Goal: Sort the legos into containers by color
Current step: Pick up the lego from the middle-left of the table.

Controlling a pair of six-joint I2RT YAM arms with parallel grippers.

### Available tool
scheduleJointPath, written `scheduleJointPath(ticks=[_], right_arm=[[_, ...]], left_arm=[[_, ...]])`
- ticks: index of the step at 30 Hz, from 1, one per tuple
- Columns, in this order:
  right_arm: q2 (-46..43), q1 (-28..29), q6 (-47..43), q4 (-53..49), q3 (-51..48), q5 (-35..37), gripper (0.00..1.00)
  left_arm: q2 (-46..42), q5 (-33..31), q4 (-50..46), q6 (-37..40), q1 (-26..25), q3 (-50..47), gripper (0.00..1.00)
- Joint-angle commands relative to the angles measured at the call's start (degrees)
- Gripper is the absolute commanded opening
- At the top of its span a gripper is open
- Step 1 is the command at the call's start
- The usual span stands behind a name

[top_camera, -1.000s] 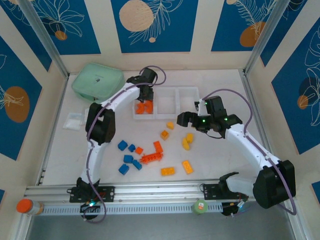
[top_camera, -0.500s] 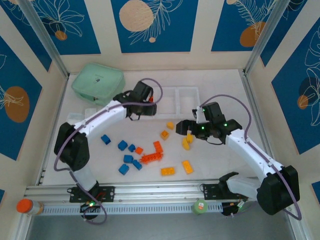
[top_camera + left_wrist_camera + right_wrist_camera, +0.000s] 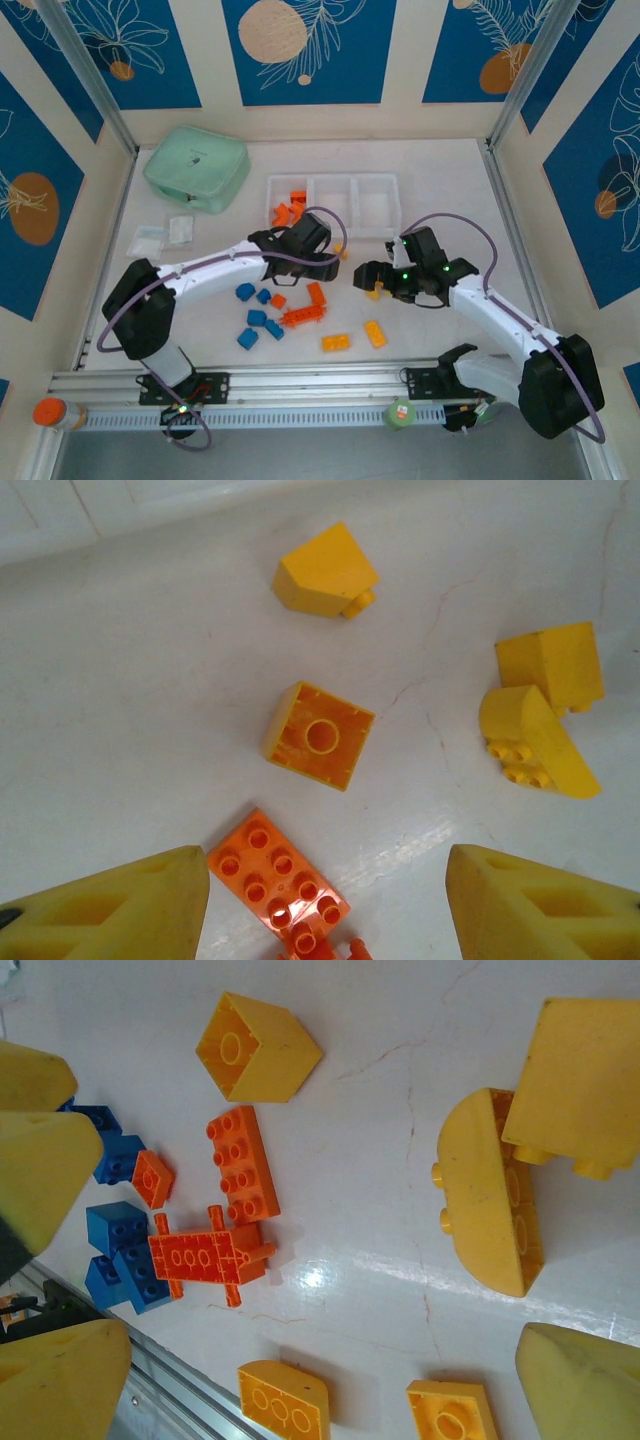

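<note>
The left claw [image 3: 325, 920] hangs over the white worktop [image 3: 450, 190] with its yellow wedge-shaped fingers [image 3: 110, 910] set wide apart and nothing held between them. The red-orange two-by-four brick [image 3: 280, 875] lies at 6 o'clock in the left wrist view, directly under the gap. Its long axis runs from 10 to 4 o'clock, oblique to the 9-to-3 closing line, so a wrist turn would probably be needed to close on its narrow flanks. In the top view the left arm is the nearer to this brick. The container row [image 3: 330, 200] lies toward 12 o'clock, and its 9 o'clock bin already holds red-orange bricks [image 3: 290, 208]. The right claw [image 3: 320, 1390] is spread fully and empty. The curved yellow-orange brick [image 3: 495, 1195] sits at 2 o'clock in the right wrist view, touching a blocky yellow-orange brick [image 3: 585, 1080]. Its long axis runs 12 to 6, square to the closing line, which favours a grip across its width. All the bricks are hard, glossy moulded plastic with round studs. The upturned square brick [image 3: 320, 735] shows a hollow underside with a central tube. The blue bricks [image 3: 255, 318] cluster at 8 o'clock from the left claw. The worktop is smooth and shiny, with hairline cracks.
</note>
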Motion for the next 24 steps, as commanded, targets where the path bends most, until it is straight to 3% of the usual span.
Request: scheduleJointPath(ticks=[1, 13, 24], right_arm=[[-1.37, -0.96, 0.67, -0.07, -0.85, -0.76, 0.99], [-3.05, -4.37, 0.24, -0.01, -2.55, -2.36, 0.99], [-4.14, -7.59, -1.00, -0.24, -3.67, -3.66, 0.99]], left_arm=[[1.82, -2.98, -3.22, -3.79, -1.32, -1.18, 0.65], [4.51, -0.39, 0.21, -15.92, -4.51, -6.13, 0.70], [11.19, -1.85, 0.87, -16.76, -5.97, -2.40, 0.68]])
